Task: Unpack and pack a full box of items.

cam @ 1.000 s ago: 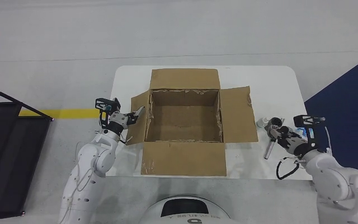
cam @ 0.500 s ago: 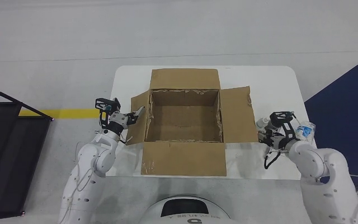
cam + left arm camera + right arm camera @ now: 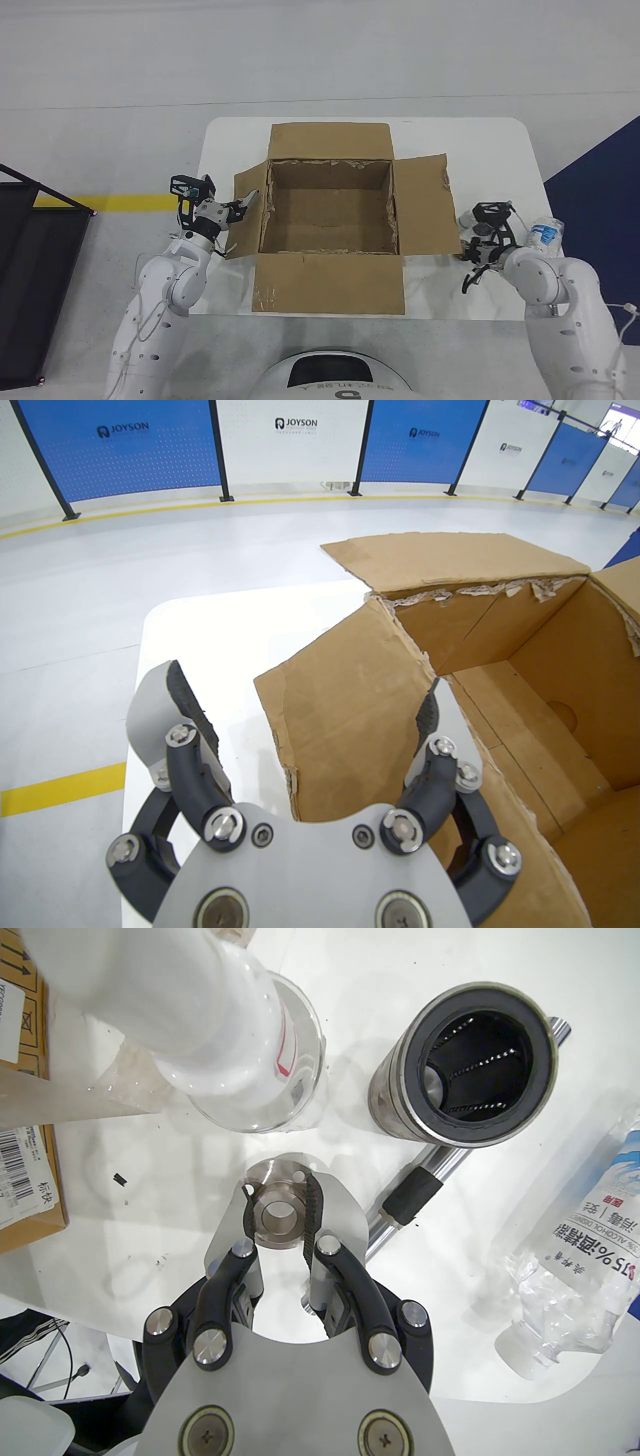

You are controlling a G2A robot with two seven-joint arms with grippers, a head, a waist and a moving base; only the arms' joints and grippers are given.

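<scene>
The open cardboard box (image 3: pixel 330 285) sits mid-table, flaps spread, its inside (image 3: pixel 530 710) bare. My left gripper (image 3: pixel 300 705) is open, one finger on each side of the box's left flap (image 3: pixel 350 710); in the top view it (image 3: pixel 243 205) is at that flap's edge. Right of the box, my right gripper (image 3: pixel 280 1210) is shut on a small flanged metal bushing (image 3: pixel 278 1167), its pads against the hub. From above it (image 3: pixel 478 240) is just off the right flap.
Around the right gripper lie a clear jar with a white cap (image 3: pixel 255 1043), a black-lined steel cylinder (image 3: pixel 460 1073), a steel rod (image 3: pixel 425 1183) and a crumpled plastic bottle (image 3: pixel 575 1278) (image 3: pixel 545 233). The box's right flap (image 3: pixel 25 1078) is close by.
The right arm has come down and its gripper now sits over the small items. The left arm and the box have not moved.
</scene>
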